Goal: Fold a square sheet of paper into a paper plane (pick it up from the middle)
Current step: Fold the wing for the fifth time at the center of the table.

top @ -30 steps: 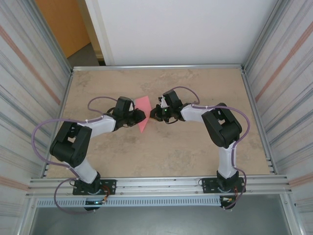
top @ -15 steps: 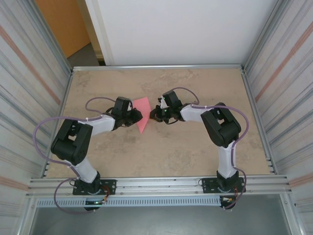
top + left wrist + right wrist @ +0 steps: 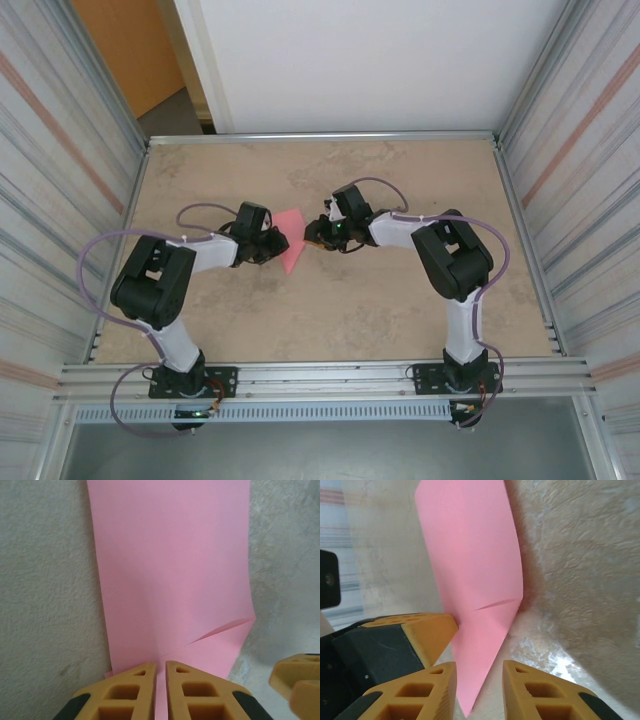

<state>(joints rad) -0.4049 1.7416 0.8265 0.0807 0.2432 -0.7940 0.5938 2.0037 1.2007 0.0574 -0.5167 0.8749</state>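
The left arm (image 3: 160, 285) and right arm (image 3: 452, 262) bend elbows outward, forearms reaching inward toward each other. The left end effector (image 3: 276, 243) pinches the pink paper (image 3: 170, 570), fingers (image 3: 131, 685) nearly touching. The right end effector (image 3: 313, 236) has its fingers (image 3: 432, 682) parted.

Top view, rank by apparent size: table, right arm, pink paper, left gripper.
1. table
2. right arm
3. pink paper and left gripper: about alike here. The gripper covers the paper's left edge, so I won't rank them.
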